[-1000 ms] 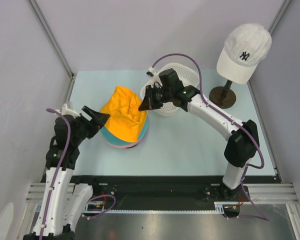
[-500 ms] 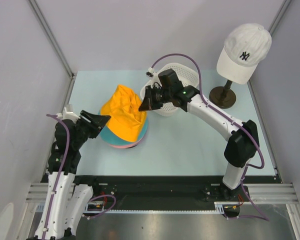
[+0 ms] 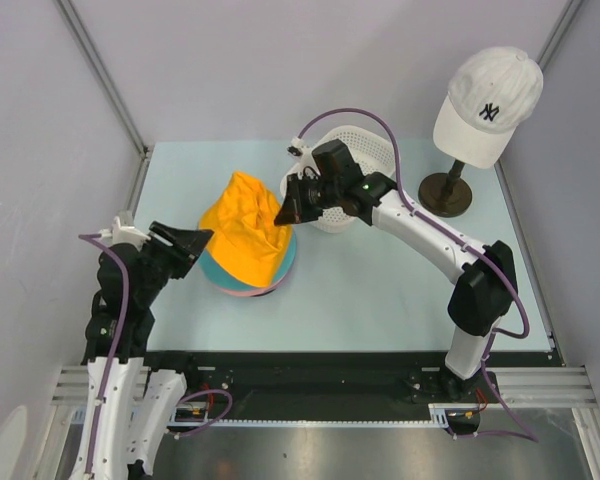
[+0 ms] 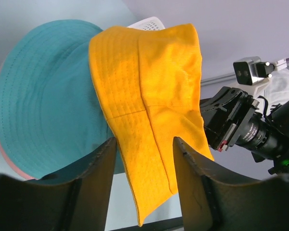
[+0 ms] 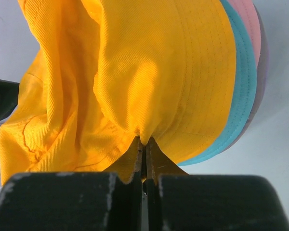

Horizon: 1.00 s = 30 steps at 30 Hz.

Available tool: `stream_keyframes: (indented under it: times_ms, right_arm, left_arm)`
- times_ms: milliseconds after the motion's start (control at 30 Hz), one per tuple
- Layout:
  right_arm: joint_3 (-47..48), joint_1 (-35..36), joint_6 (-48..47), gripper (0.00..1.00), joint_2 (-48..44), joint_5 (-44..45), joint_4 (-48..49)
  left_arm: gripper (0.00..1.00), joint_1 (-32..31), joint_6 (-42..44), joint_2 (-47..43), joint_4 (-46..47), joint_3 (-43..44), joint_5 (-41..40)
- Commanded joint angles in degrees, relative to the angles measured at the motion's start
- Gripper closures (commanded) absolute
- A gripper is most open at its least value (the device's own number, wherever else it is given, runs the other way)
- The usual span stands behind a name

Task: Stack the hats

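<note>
The orange hat (image 3: 245,226) lies crumpled over the stack of hats at the table's middle left. Under it show the teal hat (image 3: 218,270), a thin pink brim edge (image 3: 240,293) and a lavender brim edge (image 3: 293,262). My right gripper (image 3: 283,212) is shut on the orange hat's brim (image 5: 149,130) at the stack's right side and holds it. My left gripper (image 3: 207,240) is open and empty just left of the stack; in the left wrist view the orange hat (image 4: 154,96) hangs beyond its jaws, above the teal hat (image 4: 43,91).
A white mesh basket (image 3: 365,150) stands behind the right gripper. A white NY cap (image 3: 488,105) sits on a stand with a dark round base (image 3: 446,193) at the back right. Grey walls close in the left, back and right.
My left arm has hardly moved and is still just left of the stack. My right gripper has stayed nearly still with the orange hat's brim.
</note>
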Motion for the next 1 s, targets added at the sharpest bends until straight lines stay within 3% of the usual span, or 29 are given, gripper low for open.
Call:
stream_keyframes:
  times_ms: [0, 233, 267, 400, 467, 967]
  right_arm:
    - [3.0, 1.0, -0.5, 1.0, -1.2, -0.4, 0.6]
    - [3.2, 1.0, -0.8, 1.0, -1.2, 0.0, 0.2]
    - [3.3, 1.0, -0.8, 1.0, -1.2, 0.1, 0.1]
    - [3.8, 1.1, -1.5, 1.0, -1.8, 1.8, -0.7]
    - [4.2, 1.0, -1.9, 1.0, -2.6, 2.7, -1.4]
    - [7.9, 1.5, -4.3, 1.0, -6.6, 8.9, -5.1]
  left_arm:
    - [0.49, 0.3, -1.1, 1.0, 1.5, -0.2, 1.5]
    - [0.52, 0.3, -0.9, 1.7, 1.9, -1.5, 1.5]
    - [0.56, 0.3, -0.9, 1.8, 2.2, -1.7, 1.4]
    - [0.9, 0.3, -0.5, 1.8, 2.5, -2.3, 0.3]
    - [0.99, 0.4, -0.2, 1.3, 2.6, -1.9, -1.4]
    - [1.0, 0.4, 5.5, 0.9, -0.9, -2.3, -12.0]
